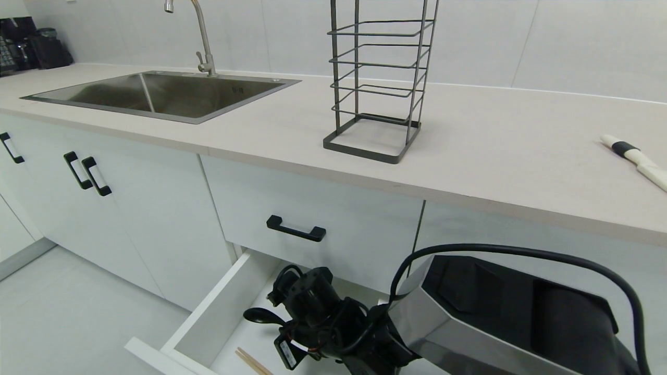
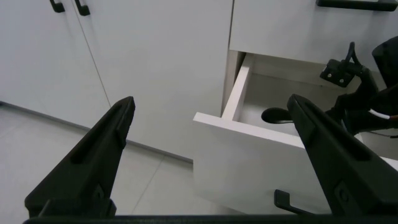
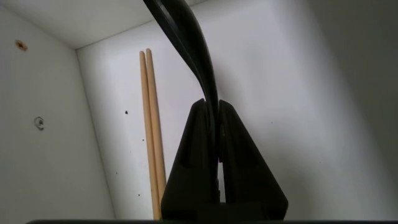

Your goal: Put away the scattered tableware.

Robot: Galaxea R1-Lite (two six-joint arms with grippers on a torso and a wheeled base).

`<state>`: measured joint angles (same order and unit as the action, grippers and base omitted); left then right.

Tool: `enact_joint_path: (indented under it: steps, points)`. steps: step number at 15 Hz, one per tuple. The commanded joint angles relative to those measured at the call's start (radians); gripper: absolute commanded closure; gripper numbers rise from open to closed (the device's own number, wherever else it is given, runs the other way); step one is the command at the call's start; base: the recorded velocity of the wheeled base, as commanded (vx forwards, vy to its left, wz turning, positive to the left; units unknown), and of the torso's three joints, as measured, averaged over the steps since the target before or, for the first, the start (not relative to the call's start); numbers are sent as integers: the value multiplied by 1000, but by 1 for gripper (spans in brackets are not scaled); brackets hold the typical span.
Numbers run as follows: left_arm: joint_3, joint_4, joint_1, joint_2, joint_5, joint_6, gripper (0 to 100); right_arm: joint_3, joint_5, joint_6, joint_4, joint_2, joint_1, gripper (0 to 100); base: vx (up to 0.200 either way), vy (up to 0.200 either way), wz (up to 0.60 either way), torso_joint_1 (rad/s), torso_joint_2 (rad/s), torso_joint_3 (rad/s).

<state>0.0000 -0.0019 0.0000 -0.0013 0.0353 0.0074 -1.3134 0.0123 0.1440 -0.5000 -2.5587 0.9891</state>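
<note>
My right gripper hangs inside the open white drawer below the counter, shut on the handle of a black spoon. In the right wrist view the gripper clamps the spoon's handle just above the drawer floor, with a pair of wooden chopsticks lying alongside. The chopsticks rest on the drawer bottom. A white-handled knife lies on the counter at the far right. My left gripper is open and holds nothing, out in front of the drawer's front panel.
A dark wire rack stands on the beige countertop. A steel sink with a tap is at the back left. A closed drawer with a black handle sits above the open one. Cabinet doors stand to the left.
</note>
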Motion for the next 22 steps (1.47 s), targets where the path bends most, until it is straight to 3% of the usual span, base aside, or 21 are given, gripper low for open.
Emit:
enact_joint_path:
  steps: [1, 8, 9, 14, 22]
  points:
    - [0, 0, 0, 1, 0, 0, 0, -4, 0, -1, 0, -18, 0, 100, 0, 0, 0, 0, 0, 0]
    - [0, 0, 0, 1, 0, 0, 0, -36, 1, -15, 61, -35, 2, 100, 0, 0, 0, 0, 0, 0]
    - [0, 0, 0, 1, 0, 0, 0, -41, 5, -17, 74, -35, 2, 0, 0, 0, 0, 0, 0, 0]
    - [0, -1, 0, 1, 0, 0, 0, -55, 14, -14, 103, -28, 14, 0, 0, 0, 0, 0, 0, 0]
    - [0, 0, 0, 1, 0, 0, 0, -58, 1, 81, 133, 169, 74, 0, 0, 0, 0, 0, 0, 0]
